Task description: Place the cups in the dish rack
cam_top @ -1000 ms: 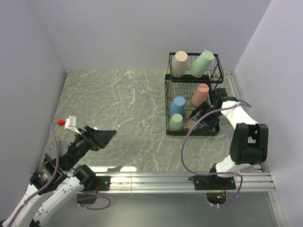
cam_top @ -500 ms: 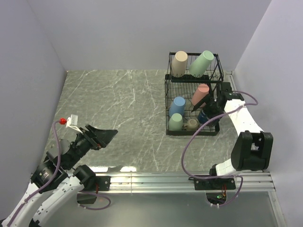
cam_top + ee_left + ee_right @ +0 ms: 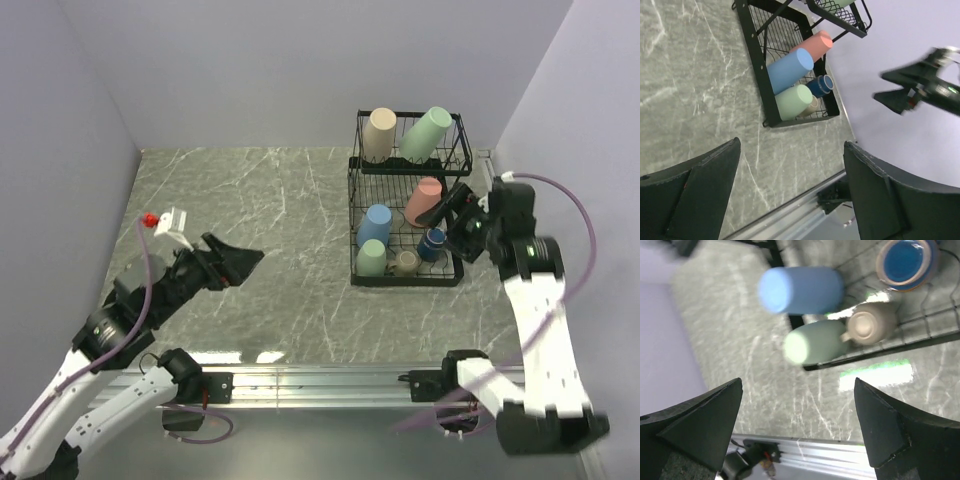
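Cups all sit in the rack [image 3: 408, 283], which stands at the far right of the table [image 3: 250, 210]; the count comes to seven. Upper tier: beige tumbler [image 3: 379, 133] on the left, upper green tumbler [image 3: 426, 132] on the right, leaning. Lower tier: pink tumbler [image 3: 424, 200] farthest, blue tumbler [image 3: 375, 222] left of it, lower green tumbler [image 3: 372, 258] at the near left corner, tan mug [image 3: 405, 262] just beside it on the right, navy mug [image 3: 432, 243] right again, mouth down. No cup shows on the stone anywhere in the top view. Right gripper [image 3: 448, 218] hangs at the rack's right side, close to the navy mug and pink tumbler but apart from both; its wrist view shows the fingers spread wide with nothing between them. Left gripper [image 3: 243, 266] is raised over the near left of the table, well apart from the rack, jaws likewise spread and empty. Reading: loading looks finished, every cup racked, none in either gripper. Left to do, at most: draw the right arm clear of the wires without catching a bar or nudging the leaning tumblers, then park both arms.
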Robot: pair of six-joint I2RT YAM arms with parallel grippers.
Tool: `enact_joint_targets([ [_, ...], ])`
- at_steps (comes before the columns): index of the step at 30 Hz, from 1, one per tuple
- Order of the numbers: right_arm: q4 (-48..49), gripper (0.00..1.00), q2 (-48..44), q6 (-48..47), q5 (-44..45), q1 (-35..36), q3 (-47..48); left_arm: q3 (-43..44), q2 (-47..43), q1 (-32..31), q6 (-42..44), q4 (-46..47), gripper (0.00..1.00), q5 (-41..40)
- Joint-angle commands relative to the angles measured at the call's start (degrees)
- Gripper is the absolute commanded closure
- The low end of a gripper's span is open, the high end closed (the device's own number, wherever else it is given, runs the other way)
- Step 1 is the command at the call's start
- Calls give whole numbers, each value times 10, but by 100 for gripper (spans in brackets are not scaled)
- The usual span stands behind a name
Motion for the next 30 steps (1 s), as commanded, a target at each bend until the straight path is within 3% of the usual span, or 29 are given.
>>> enact_joint_targets([
  [1, 20, 1, -108, -26, -5, 26, -38, 51, 63, 3, 59, 43, 10, 11],
  [7, 63, 0, -304, -16, -69, 33, -128, 118, 164, 4, 103, 58, 9, -18],
  [17, 40, 0, -506, 33, 23, 32, -194, 182, 250, 16, 100, 37, 9, -141],
  [21, 14, 0, -528, 28, 51, 32, -200, 199, 275, 24, 84, 18, 9, -151],
  [30, 5, 0, -539, -12, 57, 33, -210, 171, 239, 23, 49, 13, 10, -187],
])
